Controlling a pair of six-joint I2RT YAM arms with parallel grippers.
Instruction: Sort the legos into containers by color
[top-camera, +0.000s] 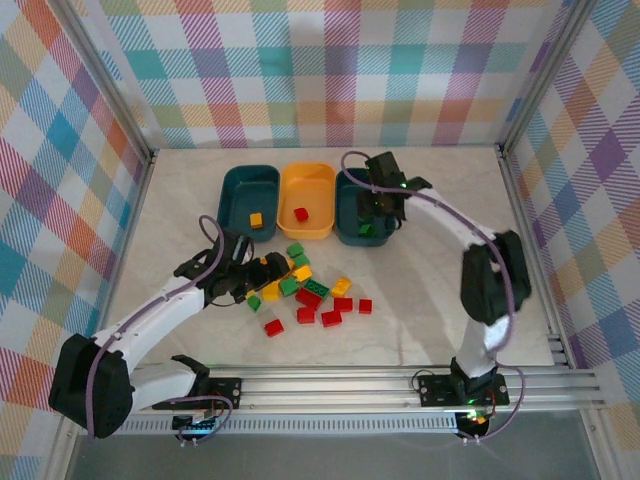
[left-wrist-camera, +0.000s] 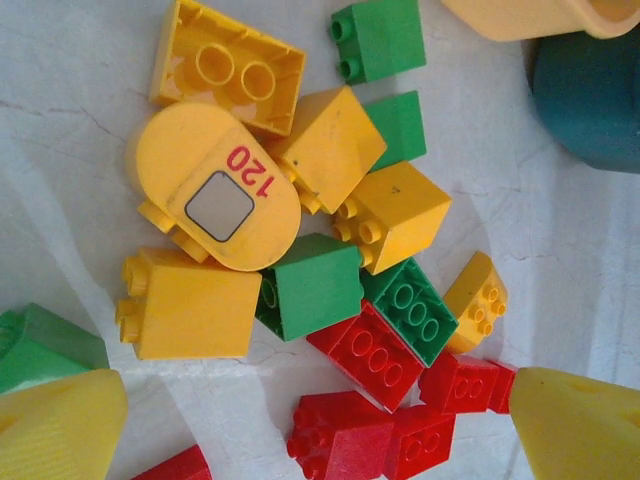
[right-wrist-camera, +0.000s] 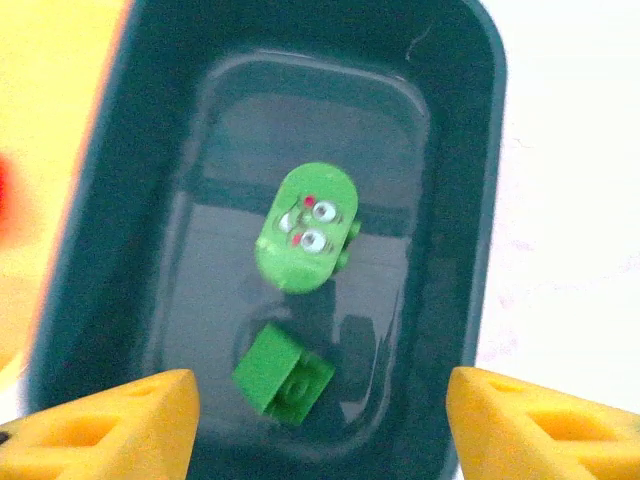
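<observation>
Released right gripper (right-wrist-camera: 320, 425) above far-right dark teal plastic bin (right-wrist-camera: 480, 150) collecting green plastic bricks (right-wrist-camera: 305, 240); wide-open left gripper (left-wrist-camera: 320, 440) over near mixed plastic lego pile (left-wrist-camera: 310, 285), likely choosing next pick.

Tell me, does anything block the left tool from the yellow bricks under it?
Nothing visible does. The left tool hangs open over the yellow bricks, which lie uncovered. Green bricks touch them, so a grab may catch one too.

The pale marbled table (top-camera: 400, 340) holds three containers (top-camera: 306, 172) and scattered legos (top-camera: 310, 295).
</observation>
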